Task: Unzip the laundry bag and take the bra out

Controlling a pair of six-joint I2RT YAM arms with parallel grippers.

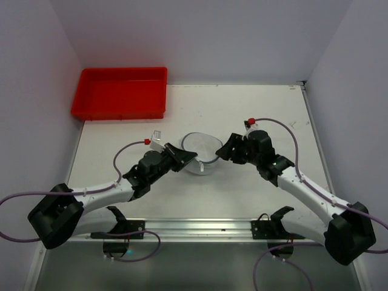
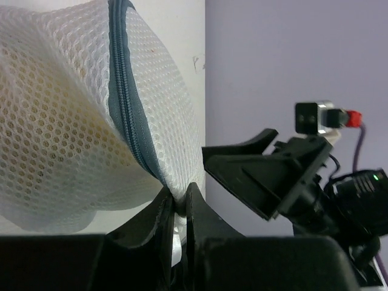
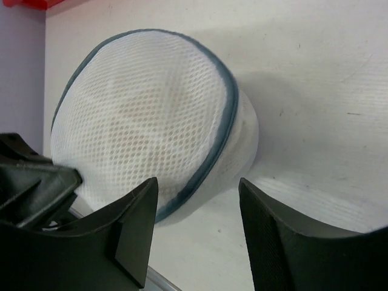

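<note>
Beside laundry bag (image 1: 202, 153), both arms (image 1: 109, 191) (image 1: 303, 185) low

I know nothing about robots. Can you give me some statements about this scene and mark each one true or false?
1. The left end effector pinches the round white mesh laundry bag beside its grey zipper band. True.
2. The right end effector is clamped shut on the bag. False: it stands open.
3. The bag lies inside the red rectangular plastic tray. False: it lies on the white table, apart from the tray.
4. The bag sits between the two end effectors. True.
</note>
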